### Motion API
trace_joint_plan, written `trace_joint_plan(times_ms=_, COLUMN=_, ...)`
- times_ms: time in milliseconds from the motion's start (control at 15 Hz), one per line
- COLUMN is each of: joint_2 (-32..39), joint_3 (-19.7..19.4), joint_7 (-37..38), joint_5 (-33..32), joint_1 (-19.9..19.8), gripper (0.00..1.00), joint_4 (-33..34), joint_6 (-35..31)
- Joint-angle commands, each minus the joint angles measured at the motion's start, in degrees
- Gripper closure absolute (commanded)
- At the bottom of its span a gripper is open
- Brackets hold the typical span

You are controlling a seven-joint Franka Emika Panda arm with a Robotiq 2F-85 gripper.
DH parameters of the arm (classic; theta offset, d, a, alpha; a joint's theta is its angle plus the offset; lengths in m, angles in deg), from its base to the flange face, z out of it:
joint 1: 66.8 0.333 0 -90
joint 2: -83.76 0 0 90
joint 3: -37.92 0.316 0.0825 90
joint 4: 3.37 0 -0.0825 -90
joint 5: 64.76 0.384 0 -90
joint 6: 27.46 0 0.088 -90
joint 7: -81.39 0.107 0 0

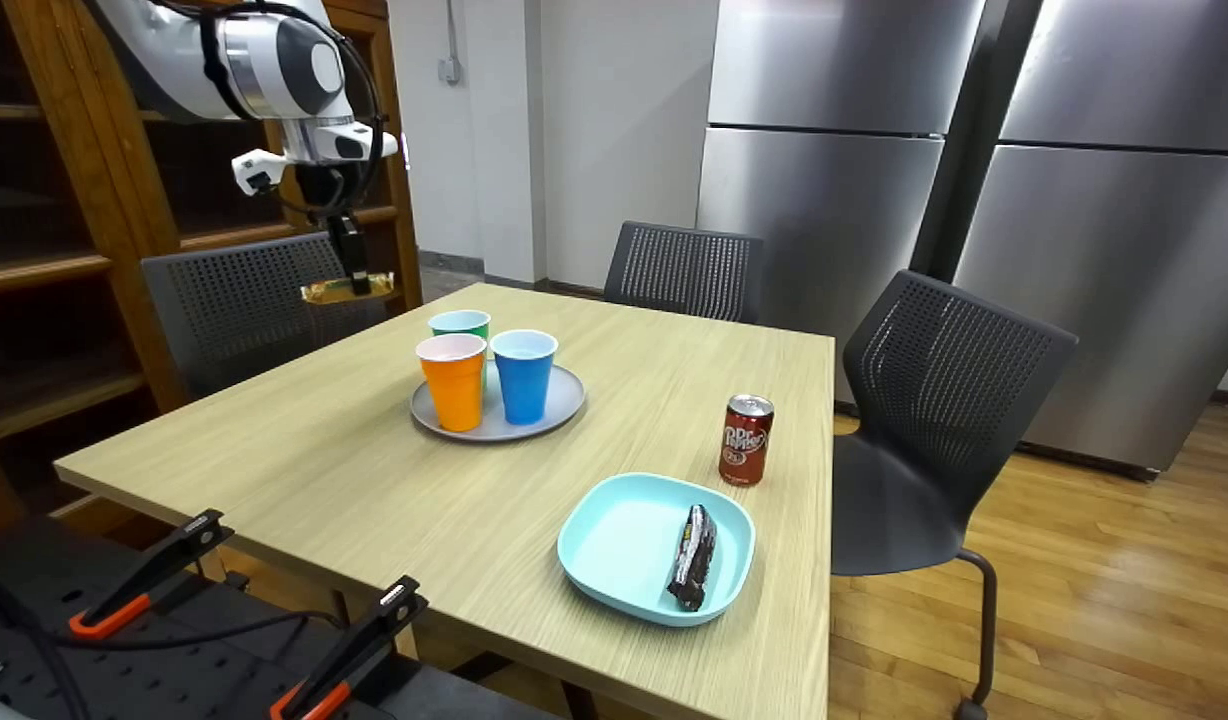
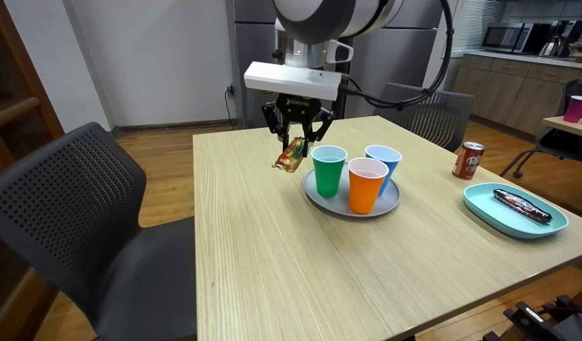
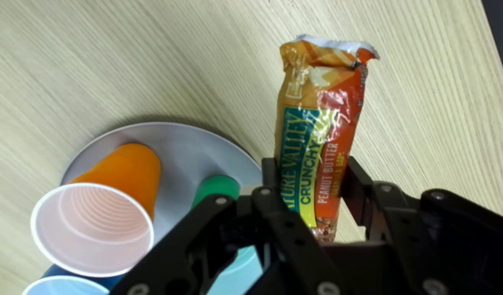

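A pale bench carries a gray plate holding an orange cup, a blue cup and a green cup. Above the bench, near the green cup, the jaws clamp a Nature Valley granola bar.

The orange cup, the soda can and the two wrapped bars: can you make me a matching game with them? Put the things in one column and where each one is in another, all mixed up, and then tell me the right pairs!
Things:
1. granola bar
2. Dr Pepper can
3. dark-wrapped bar
4. orange cup

Places:
A. lying in the turquoise dish
B. standing on the gray plate
C. held up in the gripper
D. standing right on the table

Right pairs: 1-C, 2-D, 3-A, 4-B.
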Motion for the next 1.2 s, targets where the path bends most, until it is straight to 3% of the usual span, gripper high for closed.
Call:
trace_joint_plan(times_ms=0, joint_2=-8.3, joint_3=1.1, joint_7=-1.7, joint_5=-2.2, joint_1=-2.2, gripper=0.84, joint_4=-8.1, joint_6=-1.7)
trace_joint_plan(times_ms=600, joint_2=-20.1, joint_3=1.5, joint_7=-2.3, joint_5=-3.5, joint_1=-8.3, gripper=0.84, joint_4=-20.1, joint_6=-5.1)
trace_joint_plan(times_ms=1133, joint_2=-25.5, joint_3=0.9, joint_7=-5.5, joint_5=-2.1, joint_1=-15.7, gripper=0.84, joint_4=-27.2, joint_6=-8.3)
